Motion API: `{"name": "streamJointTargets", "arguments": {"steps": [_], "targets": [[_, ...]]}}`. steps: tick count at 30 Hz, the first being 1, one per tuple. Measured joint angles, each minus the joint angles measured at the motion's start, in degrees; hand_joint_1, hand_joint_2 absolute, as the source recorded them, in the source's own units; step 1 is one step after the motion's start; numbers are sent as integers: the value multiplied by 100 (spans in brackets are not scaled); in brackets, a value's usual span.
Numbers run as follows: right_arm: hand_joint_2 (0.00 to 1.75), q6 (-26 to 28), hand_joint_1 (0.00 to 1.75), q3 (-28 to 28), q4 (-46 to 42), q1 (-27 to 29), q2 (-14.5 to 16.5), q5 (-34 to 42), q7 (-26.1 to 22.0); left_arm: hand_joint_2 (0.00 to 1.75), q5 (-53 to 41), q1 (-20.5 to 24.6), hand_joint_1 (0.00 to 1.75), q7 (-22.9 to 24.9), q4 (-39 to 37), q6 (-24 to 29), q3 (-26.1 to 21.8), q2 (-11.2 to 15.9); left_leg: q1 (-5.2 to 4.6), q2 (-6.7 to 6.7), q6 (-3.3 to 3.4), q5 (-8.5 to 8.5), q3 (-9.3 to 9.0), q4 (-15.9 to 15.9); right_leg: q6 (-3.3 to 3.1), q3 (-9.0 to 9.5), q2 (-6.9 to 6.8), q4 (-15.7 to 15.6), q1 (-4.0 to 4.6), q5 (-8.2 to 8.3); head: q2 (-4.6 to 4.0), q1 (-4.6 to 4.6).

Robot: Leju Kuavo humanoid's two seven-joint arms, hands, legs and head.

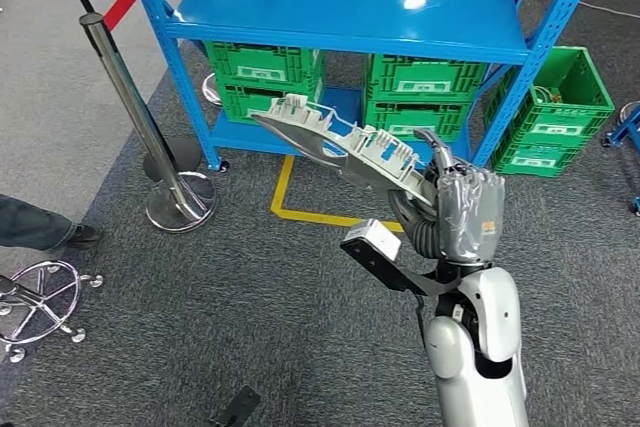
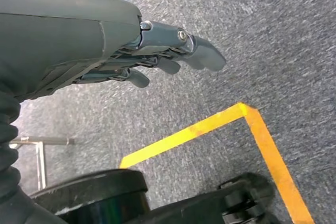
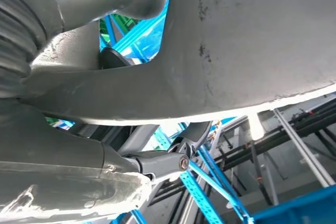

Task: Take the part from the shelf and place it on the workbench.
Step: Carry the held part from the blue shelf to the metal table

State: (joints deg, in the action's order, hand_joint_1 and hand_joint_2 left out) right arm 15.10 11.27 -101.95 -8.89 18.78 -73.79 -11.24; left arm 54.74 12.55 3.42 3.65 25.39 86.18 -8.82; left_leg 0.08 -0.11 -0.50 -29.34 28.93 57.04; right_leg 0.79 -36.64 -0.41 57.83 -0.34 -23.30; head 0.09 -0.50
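we scan left to right: chrome stanchion (image 1: 143, 117) at 10 o'clock, a person's leg at 9, a chair base (image 1: 41, 302) at 8. blue shelf (image 1: 340, 7) at 12, green crates (image 1: 264, 72) under it, another crate on the floor at 2. our left hand (image 2: 166, 59) hangs over grey carpet by yellow floor tape (image 2: 222, 129), fingers loosely extended and apart, holding nothing. our right hand (image 1: 460, 212) at 4 o'clock grips one end of the grey part (image 1: 340, 142); the part sticks out toward 10, in the air, off the shelf. so pickup looks done. no workbench to be seen, so the carry and the placing are left.
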Motion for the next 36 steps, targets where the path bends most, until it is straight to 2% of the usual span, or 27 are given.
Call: {"name": "streamJointTargets", "arguments": {"steps": [2,3,4,5,6,7,8,9,10,11,12,14,15,17,18,19,20,22,23,24,25,27,29,31,33,34,36], "targets": [[175,-1,175,1,3,-4,3,1,0,175,8,-5,0,1,-1,-1,0,-3,0,10,70,101,65,-51,64,-44,0,-22,-14,54,0,0],[175,0,175,0,4,-6,4,2,1,175,15,-4,0,1,-1,-1,0,-5,7,22,118,165,112,-72,92,-96,7,39,-19,-47,0,-6],[175,1,175,-1,4,-7,4,2,0,175,22,-2,0,0,-2,-1,0,-9,18,33,160,233,170,-93,117,-168,15,198,-21,-241,0,-15],[175,1,175,-1,5,-8,4,2,-1,175,27,3,0,-1,-2,-1,0,-12,21,43,191,295,239,-96,135,-263,21,484,-27,-517,0,-25],[175,1,175,-1,6,-7,4,2,-1,175,32,5,0,-1,-2,-2,0,-14,19,44,210,356,320,-92,151,-370,24,869,-28,-797,0,-36],[175,1,175,-2,7,-7,4,2,-1,175,34,4,0,-2,-2,-7,0,-16,17,46,213,417,400,-86,166,-445,24,1246,-31,-991,0,-40],[175,1,175,-3,9,-6,4,2,0,175,39,2,0,-7,-2,-14,0,-16,15,49,209,478,484,-80,178,-465,24,1520,-32,-1067,0,-40],[175,2,175,-4,11,-5,4,3,1,175,50,1,0,-21,-2,-22,1,-15,14,51,202,534,564,-74,185,-400,23,1607,-33,-1017,0,-41],[175,4,175,-6,13,-5,4,3,1,175,68,0,0,-45,-2,-29,1,-15,15,52,192,580,635,-69,185,-233,23,1475,-35,-873,0,-41],[175,7,175,-7,14,-6,4,4,1,175,91,0,0,-77,-2,-33,3,-15,16,50,175,621,695,-63,179,28,21,1153,-38,-709,0,-42],[175,10,175,-8,14,-8,4,5,1,175,117,0,0,-112,-2,-33,6,-16,10,47,150,658,746,-57,169,344,21,730,-35,-639,0,-42],[175,17,175,-11,15,-10,4,8,1,175,171,-3,0,-187,-2,-30,13,-16,-4,44,91,738,812,-45,138,819,29,12,-25,-684,0,-38],[175,23,175,-16,17,-9,4,9,1,175,200,-6,0,-228,-2,-31,16,-16,-11,45,63,781,832,-45,121,906,35,-146,-15,-749,0,-37],[175,31,175,-32,23,-5,4,10,1,175,249,-17,0,-298,-2,-35,17,-16,-4,45,8,830,859,-45,52,872,35,-188,-18,-723,0,-38],[175,33,175,-38,25,-6,4,11,1,175,263,-24,0,-322,-2,-39,19,-16,1,42,-23,776,884,-5,3,853,30,-188,-25,-690,0,-33],[175,33,175,-44,25,-7,5,13,1,175,272,-29,0,-345,-2,-47,22,-14,6,39,-54,633,940,142,-49,833,22,-195,-34,-654,0,-26],[175,33,175,-49,26,-9,5,15,1,175,278,-31,0,-369,-2,-56,27,-10,13,36,-82,416,1038,418,-92,810,14,-198,-40,-621,0,-21],[175,33,175,-59,31,-11,6,20,1,175,283,-34,0,-413,-2,-79,39,-3,17,34,-121,-40,1306,1226,-129,747,8,-180,-30,-578,0,-11],[175,32,175,-65,37,-11,6,22,1,175,286,-37,0,-430,-2,-87,44,1,18,34,-127,-149,1389,1534,-134,715,7,-164,-25,-564,0,-11],[175,32,175,-71,42,-10,6,24,1,175,288,-39,0,-445,-2,-94,46,4,18,34,-123,-147,1387,1653,-134,688,9,-144,-21,-557,0,-10],[175,31,175,-75,46,-10,6,26,1,175,290,-42,0,-460,-2,-100,49,7,17,34,-109,-42,1278,1546,-133,670,13,-122,-16,-555,0,-10],[175,33,175,-79,50,-14,5,30,1,175,291,-39,0,-490,-3,-102,52,17,9,22,-41,273,848,865,-124,647,24,-86,-5,-563,0,-12],[175,37,175,-80,52,-27,5,34,1,175,300,-33,0,-520,-4,-108,55,30,-14,5,27,420,528,285,-86,609,33,-64,10,-556,0,-10],[175,40,175,-83,55,-39,6,37,1,175,323,-32,0,-547,-4,-119,66,40,-35,-1,55,413,482,136,-31,569,34,-59,12,-529,0,-1],[175,45,175,-84,55,-48,5,37,1,175,340,-27,0,-567,-4,-137,85,43,-6,7,95,414,468,37,25,513,30,-9,11,-586,0,0],[175,47,175,-84,54,-58,4,37,1,175,343,-23,0,-576,-4,-148,95,42,12,12,123,420,462,-9,52,445,30,116,13,-682,0,-12],[175,49,175,-84,54,-82,4,40,1,175,345,-21,0,-593,-4,-167,113,35,27,18,169,442,472,-48,99,166,34,714,6,-1009,0,-34]]}}
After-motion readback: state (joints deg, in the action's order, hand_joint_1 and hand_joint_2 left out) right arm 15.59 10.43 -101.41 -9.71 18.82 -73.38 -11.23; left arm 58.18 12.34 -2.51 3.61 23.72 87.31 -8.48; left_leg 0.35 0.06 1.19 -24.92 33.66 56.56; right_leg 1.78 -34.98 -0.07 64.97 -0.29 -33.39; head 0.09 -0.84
